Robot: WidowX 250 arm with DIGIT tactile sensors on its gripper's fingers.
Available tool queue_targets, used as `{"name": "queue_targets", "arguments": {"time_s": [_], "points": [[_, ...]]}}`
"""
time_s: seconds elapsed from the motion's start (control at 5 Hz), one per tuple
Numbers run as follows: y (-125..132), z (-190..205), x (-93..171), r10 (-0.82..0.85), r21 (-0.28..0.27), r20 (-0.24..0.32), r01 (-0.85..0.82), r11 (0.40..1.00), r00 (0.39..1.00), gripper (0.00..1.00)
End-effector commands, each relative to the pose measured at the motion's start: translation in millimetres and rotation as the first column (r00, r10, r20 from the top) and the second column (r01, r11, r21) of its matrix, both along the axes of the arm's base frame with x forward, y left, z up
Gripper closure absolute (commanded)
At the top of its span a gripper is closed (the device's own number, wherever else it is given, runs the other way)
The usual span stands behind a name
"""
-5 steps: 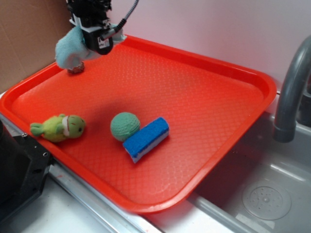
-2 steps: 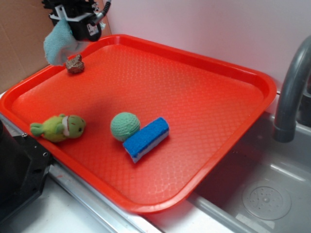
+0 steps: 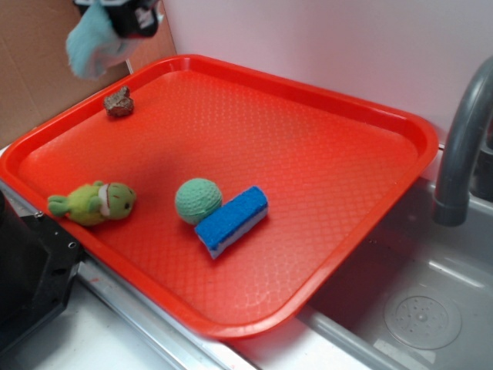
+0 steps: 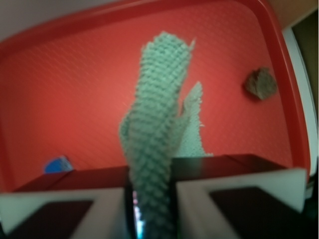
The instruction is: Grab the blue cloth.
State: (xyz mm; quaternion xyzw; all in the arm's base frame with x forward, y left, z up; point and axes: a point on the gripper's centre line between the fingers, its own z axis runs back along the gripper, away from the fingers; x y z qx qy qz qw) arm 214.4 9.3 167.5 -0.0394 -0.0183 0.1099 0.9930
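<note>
The blue cloth (image 3: 92,48) is held in the air above the far left corner of the red tray (image 3: 400,139), clear of the tray floor, and it hangs limp below the gripper (image 3: 123,14), which is mostly cut off by the top edge of the exterior view. From the wrist view the cloth (image 4: 157,129) is seen pinched between the two pale gripper pads (image 4: 102,216), which are closed to a narrow gap filled entirely by the bunched terry fabric; the rest of the rag trails out in a long wrinkled fold toward the tray. The gripper is therefore judged to be nearly fully closed, with the cloth as its only contact. A pinch on one bunched part is what lets the soft rag drape instead of lying spread out.

The other items are left resting on the tray. A small brown lump (image 3: 119,102) lies near the corner beneath the cloth, apart from it. A green plush toy (image 3: 94,203) lies near the left rim. The green knitted ball (image 3: 198,200) sits just beside, and apparently touching, the blue sponge (image 3: 232,220) near the middle. A grey faucet (image 3: 461,146) stands over the sink (image 3: 424,308) on the right, beyond the tray.

The grasp is judged to be made, with the cloth lifted free.
</note>
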Motion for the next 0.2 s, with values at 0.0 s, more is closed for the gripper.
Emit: {"name": "queue_targets", "arguments": {"time_s": [0.0], "points": [[-2.1, 27.4, 20.2, 0.017, 0.045, 0.068, -0.02, 0.999, 0.998, 1.0]]}}
